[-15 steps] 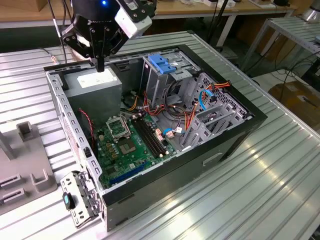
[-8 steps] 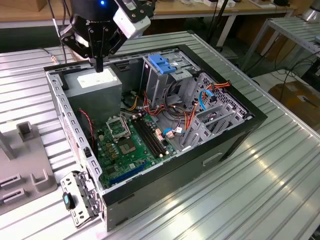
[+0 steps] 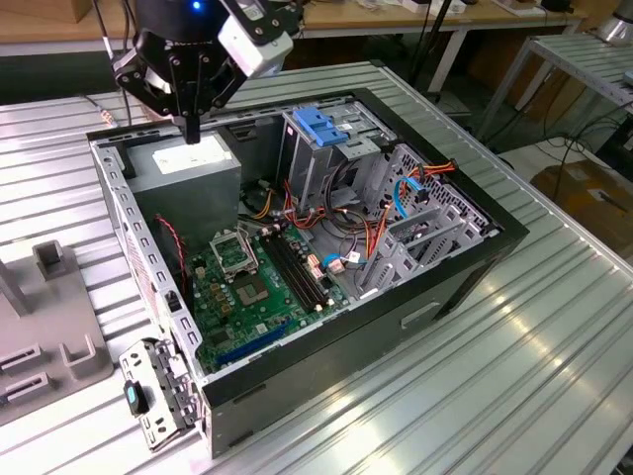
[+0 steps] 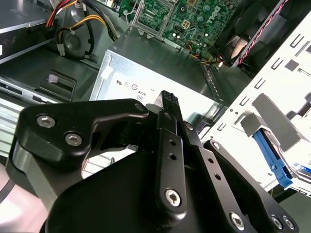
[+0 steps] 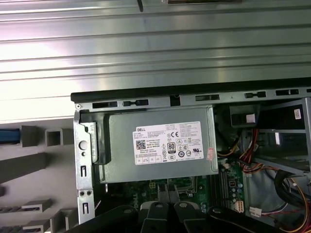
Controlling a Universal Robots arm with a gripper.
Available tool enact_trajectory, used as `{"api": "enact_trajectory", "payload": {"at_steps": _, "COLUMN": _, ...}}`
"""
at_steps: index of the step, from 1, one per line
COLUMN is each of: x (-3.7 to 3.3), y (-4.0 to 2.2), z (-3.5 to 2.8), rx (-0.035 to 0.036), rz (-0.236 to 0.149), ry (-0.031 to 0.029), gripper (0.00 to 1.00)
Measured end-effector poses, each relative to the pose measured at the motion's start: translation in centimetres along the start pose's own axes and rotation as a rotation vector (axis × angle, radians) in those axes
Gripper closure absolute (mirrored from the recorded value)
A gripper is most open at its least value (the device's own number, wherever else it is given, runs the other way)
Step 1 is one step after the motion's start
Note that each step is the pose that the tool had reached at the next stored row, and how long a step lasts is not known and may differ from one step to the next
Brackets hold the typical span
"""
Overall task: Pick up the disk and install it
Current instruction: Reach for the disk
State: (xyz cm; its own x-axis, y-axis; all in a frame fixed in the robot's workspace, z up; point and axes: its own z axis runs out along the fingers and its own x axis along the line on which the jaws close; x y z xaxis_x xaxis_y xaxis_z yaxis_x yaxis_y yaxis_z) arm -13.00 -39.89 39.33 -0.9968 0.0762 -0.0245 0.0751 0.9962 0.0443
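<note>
0 in the grip: gripper (image 3: 190,127) hangs pinched narrow, empty, over the PSU (image 3: 188,168). Disk (image 5: 9,136) (prob. that blue edge) sits in the grey stand (image 3: 49,327) beside the case (image 3: 475,247), well apart. Pick step not yet begun; I judge it needs jaws opened & aligned.

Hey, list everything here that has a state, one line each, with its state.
computer case: lying on its side, side panel off, inside exposed.
power supply: mounted in the case, label facing up.
gripper: shut, empty, over the power supply.
processor socket: no cooler on it.
</note>
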Motion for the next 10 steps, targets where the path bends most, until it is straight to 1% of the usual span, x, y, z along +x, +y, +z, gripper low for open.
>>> {"api": "enact_trajectory", "payload": {"at_steps": 10, "x": 0.44, "y": -0.03, "z": -0.01, "rx": 0.0, "rz": 0.0, "ry": 0.0, "gripper": 0.89}}
